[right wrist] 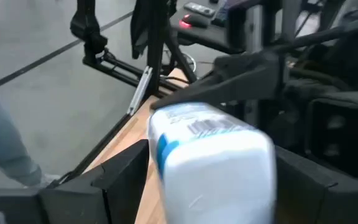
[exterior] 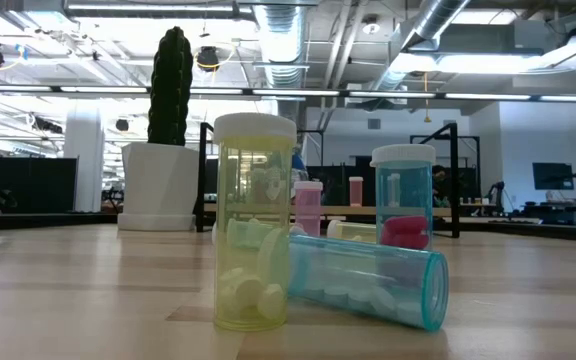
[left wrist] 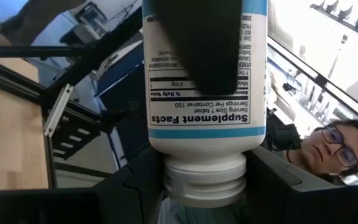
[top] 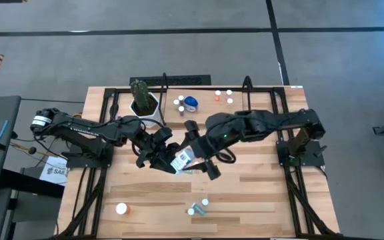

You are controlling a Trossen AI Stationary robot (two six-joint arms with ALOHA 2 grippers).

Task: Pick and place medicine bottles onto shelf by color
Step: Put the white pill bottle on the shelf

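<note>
White labelled bottle held mid-table between both grippers, left gripper clamped on its cap and neck (cap end toward that wrist), right gripper jaws wide around its base.

A white bottle with a blue-banded label is clamped by the left gripper, with the right gripper open around it, above mid-table. Small bottles are seen on the table nearer than the grippers, apparently yellow and teal. More bottles are set on the shelf beyond the grippers.
</note>
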